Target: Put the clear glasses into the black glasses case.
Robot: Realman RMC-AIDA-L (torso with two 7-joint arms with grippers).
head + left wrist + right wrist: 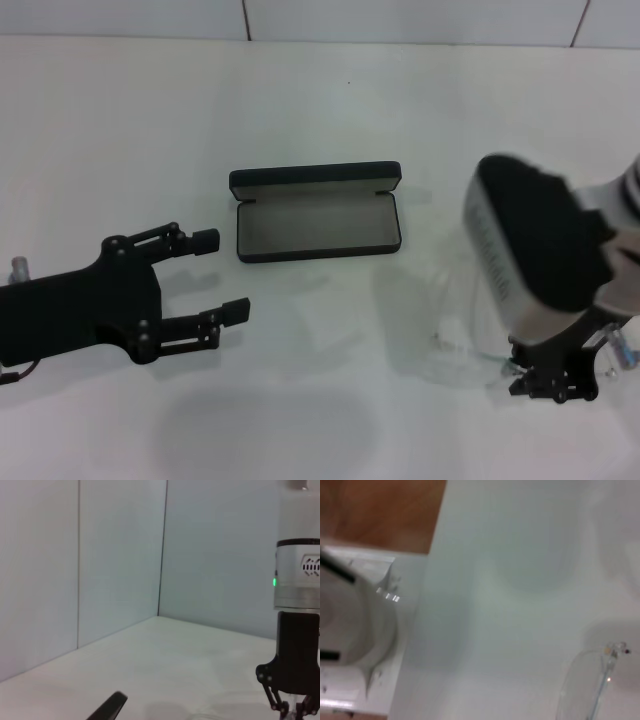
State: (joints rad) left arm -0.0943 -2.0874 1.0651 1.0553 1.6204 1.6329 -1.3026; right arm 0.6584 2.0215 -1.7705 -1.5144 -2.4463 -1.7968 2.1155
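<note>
The black glasses case [315, 226] lies open at the middle of the white table, lid raised at the back and grey lining showing. The clear glasses [455, 335] show faintly to the right of the case and nearer to me. One lens [582, 692] appears in the right wrist view with its shadow a little apart from it. My right gripper [548, 390] is at the glasses' right end, shut on them; it also shows in the left wrist view [295, 711]. My left gripper [222, 275] is open and holds nothing, to the left of the case.
The white table [330, 110] runs back to a tiled wall. One dark fingertip [112, 705] of my left gripper shows in the left wrist view. A brown floor strip [380, 510] lies beyond the table edge in the right wrist view.
</note>
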